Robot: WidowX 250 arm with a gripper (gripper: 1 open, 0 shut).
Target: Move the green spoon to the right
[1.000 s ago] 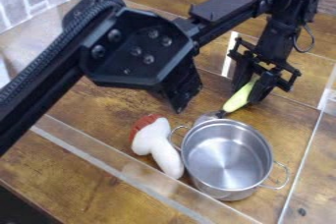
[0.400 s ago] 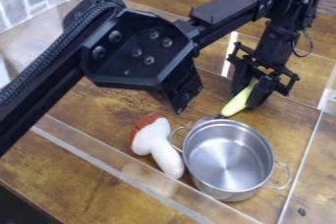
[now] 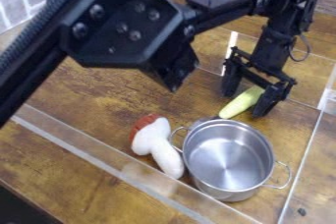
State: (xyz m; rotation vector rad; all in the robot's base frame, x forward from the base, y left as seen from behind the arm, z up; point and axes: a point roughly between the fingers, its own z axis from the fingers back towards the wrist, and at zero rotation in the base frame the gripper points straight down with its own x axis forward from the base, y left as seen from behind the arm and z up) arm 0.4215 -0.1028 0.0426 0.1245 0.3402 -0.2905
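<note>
The green spoon (image 3: pixel 242 103) lies on the wooden table at the right, its yellow-green handle pointing up and right toward the gripper. Its silver bowl end sits near the pot's rim. My gripper (image 3: pixel 256 89) points steeply down over the handle with its jaws spread wide. One black finger (image 3: pixel 234 73) stands left of the handle and the other (image 3: pixel 277 99) to its right. The handle lies between them with no grip on it. Whether a finger still touches the spoon I cannot tell.
A shiny steel pot (image 3: pixel 230 159) stands in front of the spoon. A white mushroom-shaped toy (image 3: pixel 157 146) with a red cap lies to its left. A big black arm housing (image 3: pixel 125 27) fills the upper left. A clear panel edge (image 3: pixel 79 135) crosses the foreground.
The jaws have opened from shut on the spoon's handle and let it go; the spoon now rests on the table. The black housing in the foreground shifted up and left.
</note>
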